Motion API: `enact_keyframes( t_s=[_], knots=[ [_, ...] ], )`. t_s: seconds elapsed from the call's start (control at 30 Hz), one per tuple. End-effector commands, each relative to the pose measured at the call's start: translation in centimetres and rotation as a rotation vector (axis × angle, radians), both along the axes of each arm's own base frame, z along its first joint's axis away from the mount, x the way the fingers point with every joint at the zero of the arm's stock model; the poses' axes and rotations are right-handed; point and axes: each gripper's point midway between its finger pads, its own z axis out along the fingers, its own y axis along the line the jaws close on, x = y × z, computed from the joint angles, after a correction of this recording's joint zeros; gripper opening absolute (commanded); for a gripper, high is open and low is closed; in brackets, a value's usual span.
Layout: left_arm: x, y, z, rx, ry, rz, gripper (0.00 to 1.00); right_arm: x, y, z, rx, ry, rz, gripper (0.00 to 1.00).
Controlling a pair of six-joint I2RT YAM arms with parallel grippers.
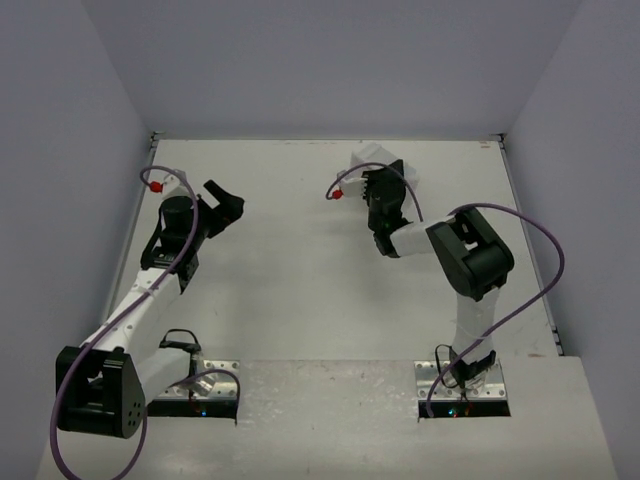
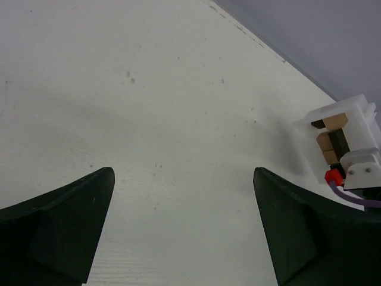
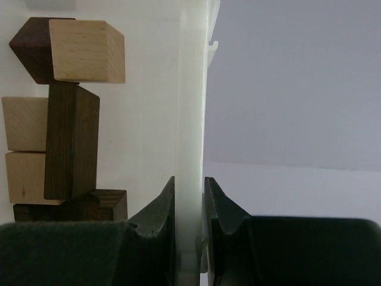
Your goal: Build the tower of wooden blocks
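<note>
Several small wooden blocks, dark brown (image 3: 71,143) and light tan (image 3: 86,50), lie piled inside a white plastic tray (image 3: 190,89). My right gripper (image 3: 189,182) is shut on the tray's thin side wall, one finger inside and one outside. From above, the tray (image 1: 370,155) is held up over the back centre of the table with the right gripper (image 1: 388,175) on it. In the left wrist view the tray (image 2: 357,113) appears tipped, with the blocks (image 2: 331,141) showing in it. My left gripper (image 2: 183,173) is open over bare table, far left of the tray (image 1: 225,200).
White table (image 1: 300,270) enclosed by grey walls at the back and both sides. A purple cable with a red connector (image 1: 338,194) hangs near the right wrist; another (image 1: 155,185) runs by the left arm.
</note>
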Motion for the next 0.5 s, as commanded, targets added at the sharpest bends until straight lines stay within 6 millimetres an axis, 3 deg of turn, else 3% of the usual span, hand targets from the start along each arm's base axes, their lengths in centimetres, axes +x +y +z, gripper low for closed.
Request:
enact_keyframes(
  t_s=[0.0,0.27,0.47],
  knots=[
    [0.1,-0.1,2.4,-0.001,-0.068,-0.009,1.0,-2.8,2.7,9.7,-0.109,-0.4,0.023,0.0],
    [-0.4,0.9,2.2,0.016,-0.055,0.042,1.0,-3.8,7.2,4.1,-0.239,-0.266,0.149,0.0],
    [-0.2,1.0,0.2,0.004,-0.002,0.061,1.0,-3.9,8.7,1.0,-0.367,-0.216,0.175,0.0]
  ],
)
